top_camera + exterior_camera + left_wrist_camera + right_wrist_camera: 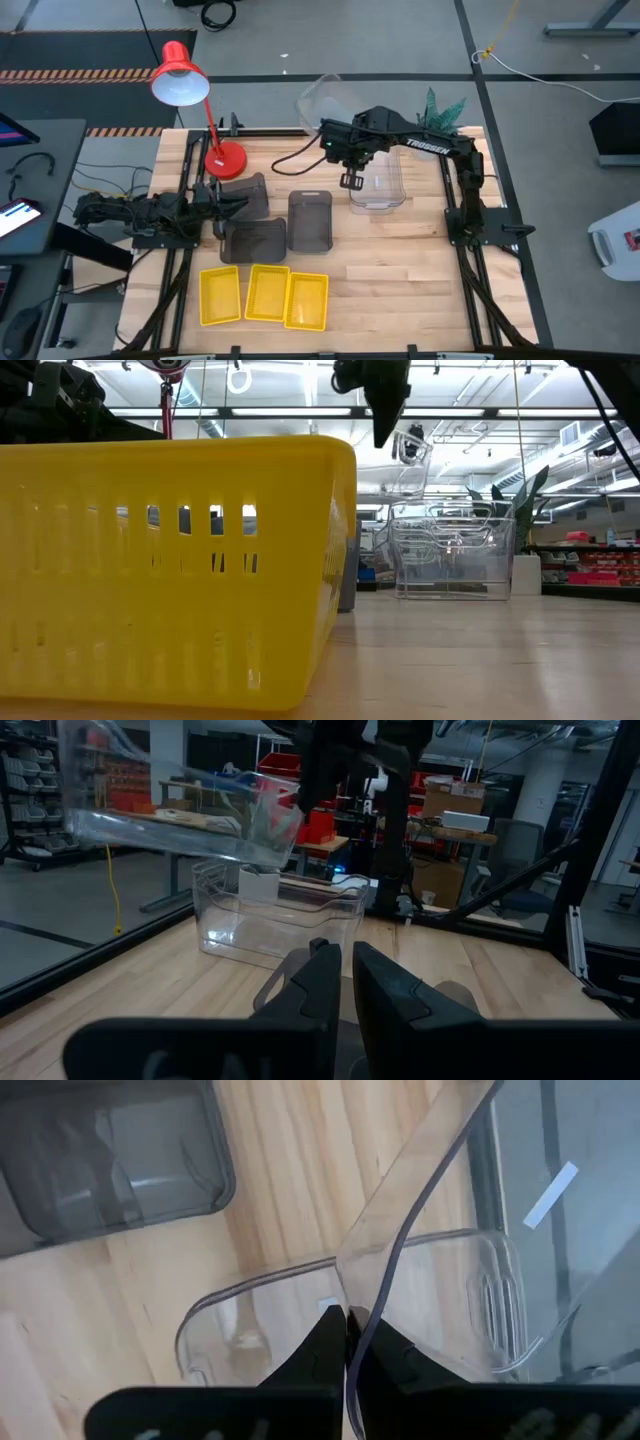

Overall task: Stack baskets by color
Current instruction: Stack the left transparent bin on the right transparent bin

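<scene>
My right gripper [345,1320] is shut on a clear basket [180,810] and holds it tilted above another clear basket [378,185] that rests on its bottom at the table's far middle. Three yellow baskets [265,295] sit side by side near the front edge. Two grey baskets [310,218] lie flat at mid-table. A third grey basket [250,192] stands tilted right by my left gripper [345,970], which lies level at the left with its fingers almost together. My right gripper pinches the raised clear basket's thin wall by its edge [358,1295], close to a rounded corner, between its two fingers. The fingers come from above, pointing steeply down. The basket is lifted clear and tilted, reaching from the fingers toward the table's far edge. My left gripper: I cannot tell whether it touches the tilted grey basket.
A red desk lamp [180,80] stands on its base [225,160] at the far left corner. A green plant [440,108] is at the far right. Bare wood [400,280] lies to the right of the yellow baskets.
</scene>
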Tool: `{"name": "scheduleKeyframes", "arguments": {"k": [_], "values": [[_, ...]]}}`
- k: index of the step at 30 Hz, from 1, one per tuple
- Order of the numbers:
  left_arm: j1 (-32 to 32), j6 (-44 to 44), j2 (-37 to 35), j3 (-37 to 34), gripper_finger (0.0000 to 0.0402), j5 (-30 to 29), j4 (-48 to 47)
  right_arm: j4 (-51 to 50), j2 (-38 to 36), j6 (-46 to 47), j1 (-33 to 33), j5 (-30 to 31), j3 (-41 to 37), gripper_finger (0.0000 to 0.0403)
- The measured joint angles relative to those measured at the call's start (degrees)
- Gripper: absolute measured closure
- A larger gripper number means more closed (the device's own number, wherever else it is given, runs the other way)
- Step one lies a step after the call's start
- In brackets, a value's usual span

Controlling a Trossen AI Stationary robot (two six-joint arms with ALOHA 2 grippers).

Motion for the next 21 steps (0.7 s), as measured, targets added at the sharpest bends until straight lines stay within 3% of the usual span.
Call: {"name": "scheduleKeyframes", "arguments": {"k": [21], "values": [[0.0, 0.0, 0.0, 0.0, 0.0368, 0.0, 0.0, 0.0, -4.8, 15.0, 0.5, -0.5, -1.4, 0.0392]]}}
